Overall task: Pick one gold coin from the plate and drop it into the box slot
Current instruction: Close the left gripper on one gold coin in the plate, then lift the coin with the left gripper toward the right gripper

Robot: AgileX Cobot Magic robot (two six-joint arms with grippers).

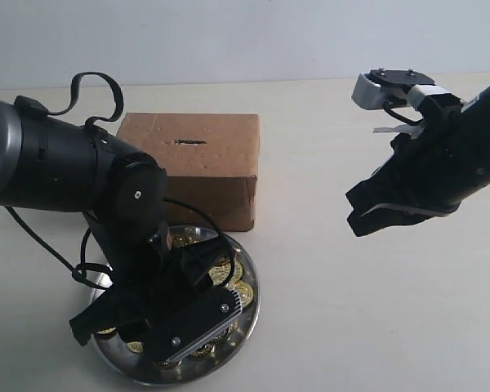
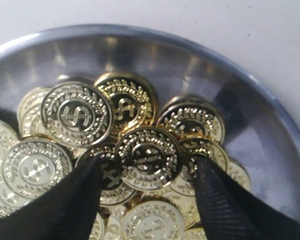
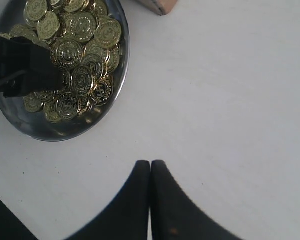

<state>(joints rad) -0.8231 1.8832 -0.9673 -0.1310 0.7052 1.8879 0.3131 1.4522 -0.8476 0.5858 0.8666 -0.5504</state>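
Coins (image 1: 242, 291), gold and heaped too thickly for an exact count, fill the one plate (image 1: 253, 320) in the exterior view. The plate sits on the pale tabletop (image 1: 335, 327) just in front of the single box (image 1: 192, 175), whose one slot (image 1: 189, 142) shows dark on its top face. The left gripper (image 1: 202, 276) is down among the coins, and the right gripper (image 1: 361, 214) hangs in the air, well apart from plate and box. From the left wrist view, two black fingers (image 2: 65, 205) stand apart, their tips either side of one coin (image 2: 149, 157) lying on top of the heap (whether they touch it I cannot tell). More than a dozen overlapping faces show around it. From the right wrist view, the right gripper's two fingers (image 3: 135, 200) are pressed together over bare tabletop, holding nothing. The plate and one corner of the box are also visible here.
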